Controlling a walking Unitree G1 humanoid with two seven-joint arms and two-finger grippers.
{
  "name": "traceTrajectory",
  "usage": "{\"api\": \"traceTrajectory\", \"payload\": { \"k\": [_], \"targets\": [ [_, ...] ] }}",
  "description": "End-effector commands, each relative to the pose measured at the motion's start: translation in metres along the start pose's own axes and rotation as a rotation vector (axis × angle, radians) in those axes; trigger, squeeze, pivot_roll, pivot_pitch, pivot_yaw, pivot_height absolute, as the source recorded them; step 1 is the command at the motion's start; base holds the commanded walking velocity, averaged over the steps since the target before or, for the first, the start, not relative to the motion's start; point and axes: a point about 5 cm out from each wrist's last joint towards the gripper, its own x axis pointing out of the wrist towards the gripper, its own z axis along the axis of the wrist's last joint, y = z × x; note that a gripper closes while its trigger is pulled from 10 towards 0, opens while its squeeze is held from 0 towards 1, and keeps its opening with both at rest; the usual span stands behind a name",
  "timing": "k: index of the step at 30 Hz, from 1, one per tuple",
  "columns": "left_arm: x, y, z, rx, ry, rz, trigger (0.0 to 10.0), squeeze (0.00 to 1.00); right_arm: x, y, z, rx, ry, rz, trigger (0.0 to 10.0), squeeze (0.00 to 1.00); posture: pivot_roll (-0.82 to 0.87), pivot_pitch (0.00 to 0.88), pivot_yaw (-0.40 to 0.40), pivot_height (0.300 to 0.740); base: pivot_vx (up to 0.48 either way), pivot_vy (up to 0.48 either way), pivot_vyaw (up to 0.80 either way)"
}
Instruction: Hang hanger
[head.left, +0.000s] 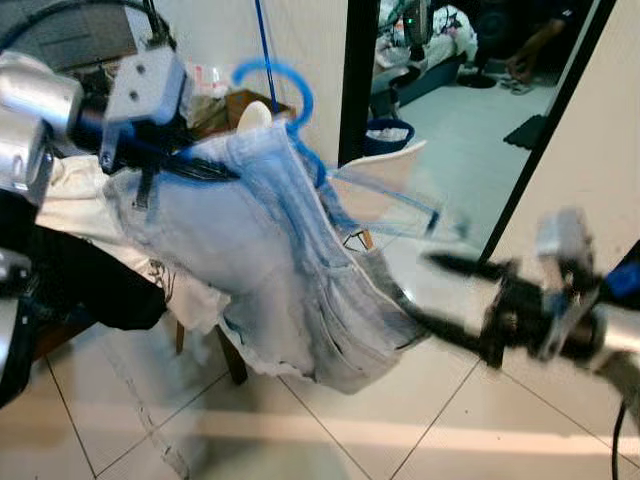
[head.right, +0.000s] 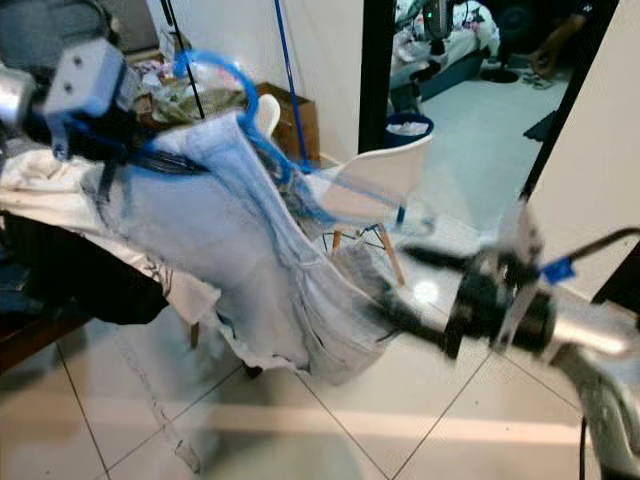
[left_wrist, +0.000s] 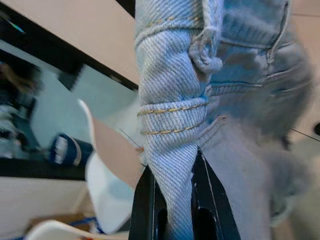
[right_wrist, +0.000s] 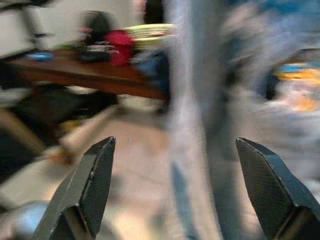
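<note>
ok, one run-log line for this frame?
left hand: shut on jeans | blue hanger: in jeans, held up | right hand: open, reaching toward jeans
</note>
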Motion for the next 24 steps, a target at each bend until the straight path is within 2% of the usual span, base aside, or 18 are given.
{"api": "traceTrajectory", "payload": {
  "k": [1, 3, 5, 11, 15, 17, 19, 22, 24],
  "targets": [
    [-0.009, 0.003, 0.004, 0.01, -0.012, 0.013, 0.0, 0.0, 0.003, 0.007, 0.002, 0.001, -0.004, 0.05, 10.0, 0.0, 0.0, 0.053, 0.027, 0.74, 0.0, 0.0, 0.0],
    [-0.009, 0.003, 0.004, 0.01, -0.012, 0.013, 0.0, 0.0, 0.003, 0.007, 0.002, 0.001, -0.004, 0.05, 10.0, 0.0, 0.0, 0.053, 0.027, 0.74, 0.0, 0.0, 0.0],
    [-0.006, 0.005, 0.009, 0.023, -0.042, 0.011, 0.0, 0.0, 0.021, 0.005, 0.004, -0.031, -0.058, 0.031, 10.0, 0.0, 0.0, 0.049, 0.027, 0.74, 0.0, 0.0, 0.0],
    [-0.003, 0.007, 0.014, 0.04, -0.062, 0.006, 0.0, 0.0, 0.037, 0.001, 0.014, -0.06, -0.14, 0.002, 10.0, 0.0, 0.0, 0.039, 0.029, 0.74, 0.0, 0.0, 0.0],
    [-0.002, 0.01, 0.015, 0.053, -0.065, 0.011, 0.0, 0.0, 0.043, 0.006, 0.019, -0.046, -0.163, 0.061, 10.0, 0.0, 0.0, 0.033, 0.026, 0.74, 0.0, 0.0, 0.0],
    [-0.002, 0.01, 0.016, 0.056, -0.065, 0.013, 0.0, 0.0, 0.045, 0.011, 0.018, -0.032, -0.154, 0.102, 10.0, 0.0, 0.0, 0.033, 0.026, 0.74, 0.0, 0.0, 0.0],
    [-0.002, 0.011, 0.016, 0.059, -0.064, 0.018, 0.0, 0.0, 0.052, 0.025, 0.008, -0.012, -0.066, 0.206, 10.0, 0.0, 0.0, 0.028, 0.025, 0.74, 0.0, 0.0, 0.0],
    [-0.002, 0.011, 0.016, 0.06, -0.064, 0.02, 0.0, 0.0, 0.055, 0.031, 0.003, -0.009, -0.027, 0.237, 10.0, 0.0, 0.0, 0.029, 0.025, 0.74, 0.0, 0.0, 0.0],
    [-0.003, 0.012, 0.015, 0.063, -0.054, 0.023, 0.0, 0.0, 0.057, 0.035, -0.007, -0.005, 0.067, 0.252, 10.0, 0.0, 0.0, 0.027, 0.025, 0.74, 0.0, 0.0, 0.0]
  ]
}}
